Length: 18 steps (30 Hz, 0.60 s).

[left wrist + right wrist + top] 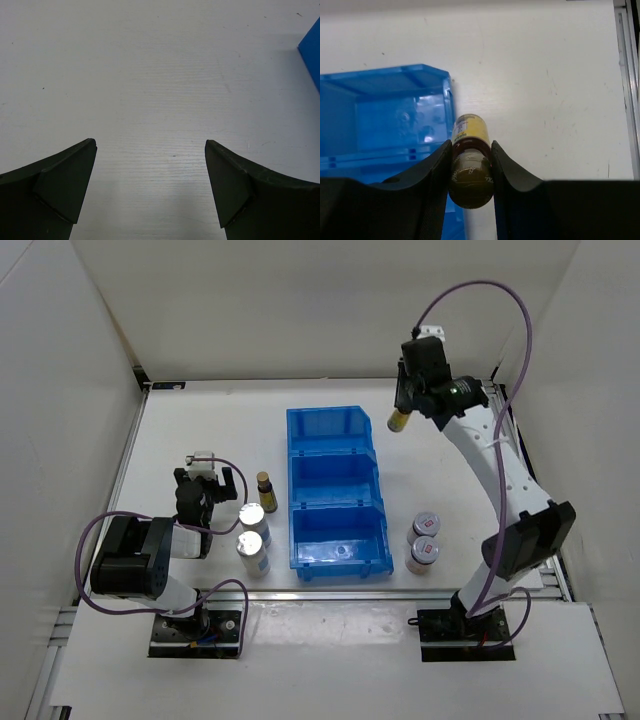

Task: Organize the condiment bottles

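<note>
amber bottle (470, 155): the print on it is too blurry to read
white caps (427, 524): red marks, too small to read

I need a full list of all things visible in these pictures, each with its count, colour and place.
Bin: one, blue, three compartments, table centre.
Standing amber bottle: one, gold cap, left of bin.
Shakers: two, silver lids, left of bin, nearer the arms.
White-capped bottles: two, red marks, right of bin.
Held amber bottle: one, yellow label, beside bin's far compartment.
Table: one, white.
Left fingers: two, black, open, over bare table.
Right fingers: two, black, shut on held amber bottle.
</note>
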### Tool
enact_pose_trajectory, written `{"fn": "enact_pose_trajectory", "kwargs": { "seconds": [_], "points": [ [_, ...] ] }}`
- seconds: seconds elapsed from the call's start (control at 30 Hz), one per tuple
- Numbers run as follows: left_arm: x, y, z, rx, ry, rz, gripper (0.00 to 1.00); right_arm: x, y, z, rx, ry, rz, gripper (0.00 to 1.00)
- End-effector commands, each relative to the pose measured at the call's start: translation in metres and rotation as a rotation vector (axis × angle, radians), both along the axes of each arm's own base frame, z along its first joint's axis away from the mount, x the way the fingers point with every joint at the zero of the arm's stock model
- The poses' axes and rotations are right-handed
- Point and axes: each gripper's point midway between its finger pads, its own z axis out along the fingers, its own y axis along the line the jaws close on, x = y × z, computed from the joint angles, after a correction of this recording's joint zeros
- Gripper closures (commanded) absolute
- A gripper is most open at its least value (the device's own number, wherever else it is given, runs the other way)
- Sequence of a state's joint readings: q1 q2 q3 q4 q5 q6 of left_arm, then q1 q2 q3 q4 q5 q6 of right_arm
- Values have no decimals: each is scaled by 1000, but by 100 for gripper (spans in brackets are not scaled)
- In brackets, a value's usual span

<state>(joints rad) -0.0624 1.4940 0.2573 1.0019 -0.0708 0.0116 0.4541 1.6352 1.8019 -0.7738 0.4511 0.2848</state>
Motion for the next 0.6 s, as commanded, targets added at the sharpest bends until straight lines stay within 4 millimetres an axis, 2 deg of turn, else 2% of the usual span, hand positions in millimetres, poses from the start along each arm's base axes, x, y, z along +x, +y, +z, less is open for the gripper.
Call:
{"fn": "enact_pose_trajectory", "kwargs": {
  "seconds": [0.0,0.03,0.07,0.13,0.17,0.2,0.23,0.27,0.33,0.4,0.43,0.57],
  "points": [
    [5,1,17,2,-47,-8,0,27,18,32,2,-83,43,100],
    [5,2,16,0,-47,-12,0,30,33,36,7,-92,79,100],
    [5,-1,16,-2,-47,-29,0,41,45,23,-5,-69,101,100],
    [5,1,16,-4,-47,-29,0,49,67,22,-19,-78,153,100],
    [7,-1,20,-6,-56,-39,0,61,76,18,-21,-77,167,100],
    [7,-1,20,-6,-56,-40,0,63,87,14,-21,-75,184,100],
    [7,-2,20,-7,-56,-49,0,69,97,-5,-48,-45,206,100],
    [7,0,20,-10,-56,-54,0,72,103,-8,-37,-42,222,100],
    [6,-3,20,-49,-55,-112,0,78,113,-38,-52,16,254,100],
    [5,-1,21,-50,-66,-115,0,82,122,-56,-43,43,280,100],
    [4,-1,21,-52,-66,-124,0,80,132,-71,-46,73,318,100],
    [5,0,23,-53,-75,-129,0,86,137,-111,-73,133,332,100]
  ]
}}
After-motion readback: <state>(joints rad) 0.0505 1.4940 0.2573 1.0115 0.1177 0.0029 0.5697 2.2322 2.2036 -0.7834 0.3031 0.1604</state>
